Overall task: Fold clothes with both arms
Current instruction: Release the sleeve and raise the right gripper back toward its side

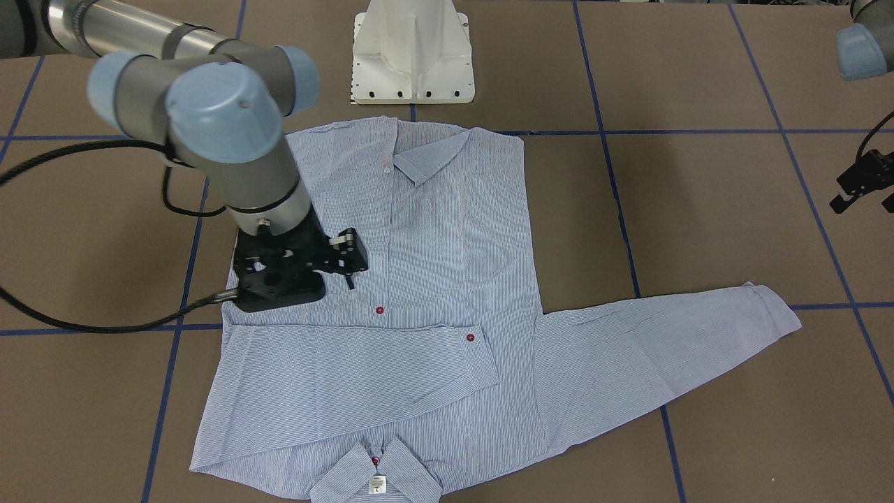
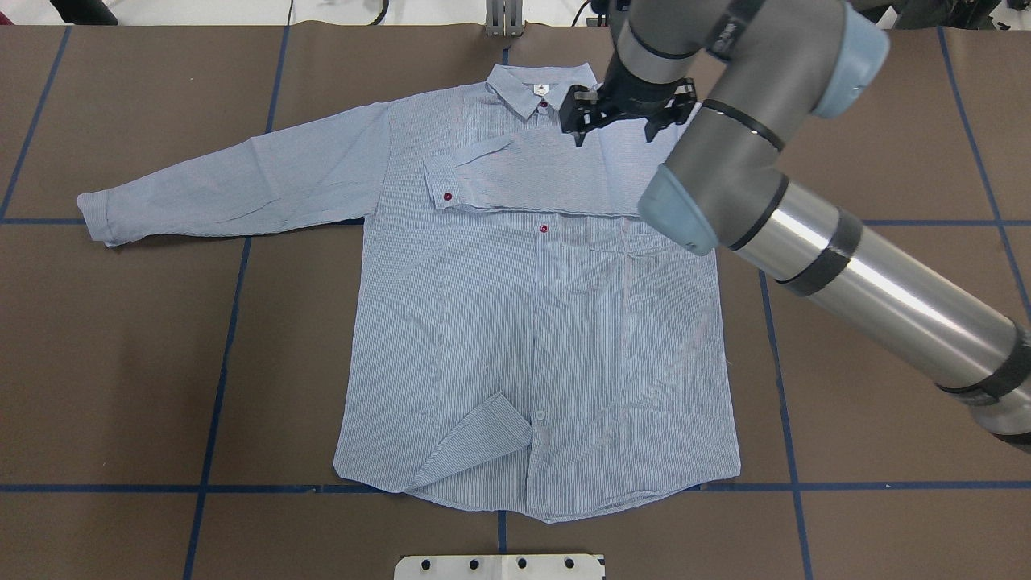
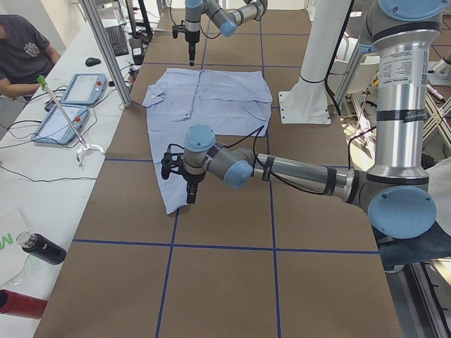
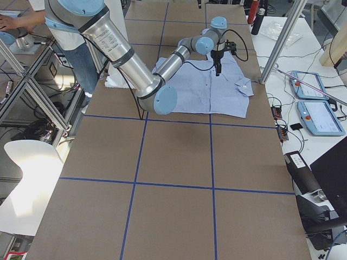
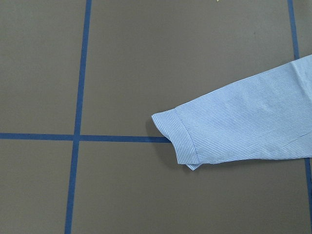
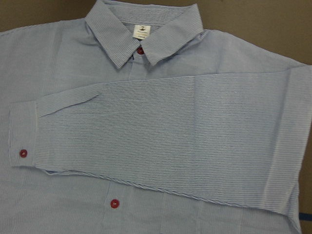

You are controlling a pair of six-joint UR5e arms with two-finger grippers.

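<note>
one sleeve (image 2: pixel 523 173) lies folded over shirt (image 2: pixel 523 338); right gripper (image 2: pixel 614 134) apart, empty. left gripper (image 1: pixel 864 201) apart. next, likely: you pinch outstretched cuff (image 5: pixel 178 141), fold inward.

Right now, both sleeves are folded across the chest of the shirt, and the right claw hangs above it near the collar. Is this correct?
Not quite: only one sleeve is folded across the chest of the shirt; the other sleeve lies stretched out on the table, as the overhead view shows. The right claw hangs above it near the collar.
</note>
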